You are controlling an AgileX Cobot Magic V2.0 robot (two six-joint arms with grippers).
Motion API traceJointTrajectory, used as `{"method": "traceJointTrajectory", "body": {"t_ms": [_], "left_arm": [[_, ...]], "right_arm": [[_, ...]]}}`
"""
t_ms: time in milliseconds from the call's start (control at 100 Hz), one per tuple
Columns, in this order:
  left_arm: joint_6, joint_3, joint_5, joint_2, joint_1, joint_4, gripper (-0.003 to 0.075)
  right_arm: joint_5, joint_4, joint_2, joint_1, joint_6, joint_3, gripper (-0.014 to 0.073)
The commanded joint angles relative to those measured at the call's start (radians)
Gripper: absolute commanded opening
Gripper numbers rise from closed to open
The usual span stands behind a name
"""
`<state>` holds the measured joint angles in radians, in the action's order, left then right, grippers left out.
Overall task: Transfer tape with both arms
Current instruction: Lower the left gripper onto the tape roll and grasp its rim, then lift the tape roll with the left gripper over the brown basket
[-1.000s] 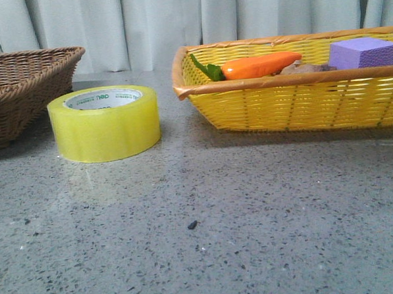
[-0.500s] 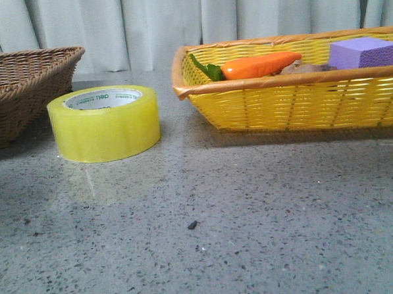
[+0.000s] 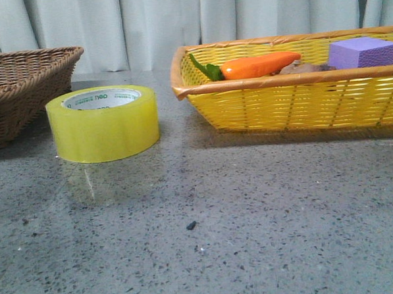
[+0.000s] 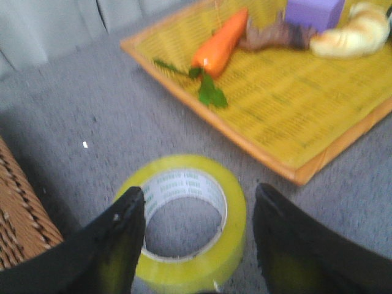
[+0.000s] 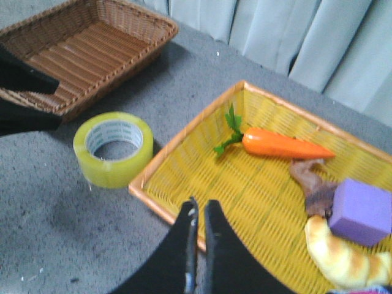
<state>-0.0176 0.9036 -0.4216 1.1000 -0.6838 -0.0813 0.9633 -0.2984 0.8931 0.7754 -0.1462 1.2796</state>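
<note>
Left end effector poised around the tape, right one waiting over the yellow basket

We see the speckled bench (image 3: 253, 216) carrying the yellow basket (image 3: 293, 106) on the right and the brown basket (image 3: 22, 90) on the left; between them, just beside the brown one, the tape (image 3: 103, 123) lies flat, core upward, which leaves its outer wall free for a side grasp. We judge that is why our left end effector (image 4: 199, 211) hangs spread wide, one finger on either side of the roll, with no contact that we can make out. Our right end effector (image 5: 199, 229) is pinched nearly closed and empty above the yellow basket's near rim, seemingly waiting for the handover. In that basket lie the carrot (image 3: 258, 65) and the purple block (image 3: 361, 51). Against the earlier front pictures, the whole scene sits a touch further left; the tape keeps its place relative to both baskets, so we read that as a camera nudge.
</note>
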Motion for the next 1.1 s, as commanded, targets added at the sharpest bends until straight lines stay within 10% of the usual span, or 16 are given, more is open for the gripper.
{"method": "traceJointTrajectory", "body": {"t_ms": [0,220,1090], "left_arm": [[-0.049,0.093,-0.048,0.048,-0.008,0.025,0.0372],[-0.298,0.21,-0.217,0.206,-0.008,0.141,0.0372],[-0.349,0.3,-0.221,0.489,0.042,0.167,0.0368]], "right_arm": [[-0.08,-0.037,-0.04,0.0,-0.021,-0.019,-0.0065],[-0.077,-0.039,-0.065,0.0,-0.04,-0.043,-0.0065],[-0.051,-0.039,-0.065,0.0,-0.04,-0.043,-0.0065]]}}
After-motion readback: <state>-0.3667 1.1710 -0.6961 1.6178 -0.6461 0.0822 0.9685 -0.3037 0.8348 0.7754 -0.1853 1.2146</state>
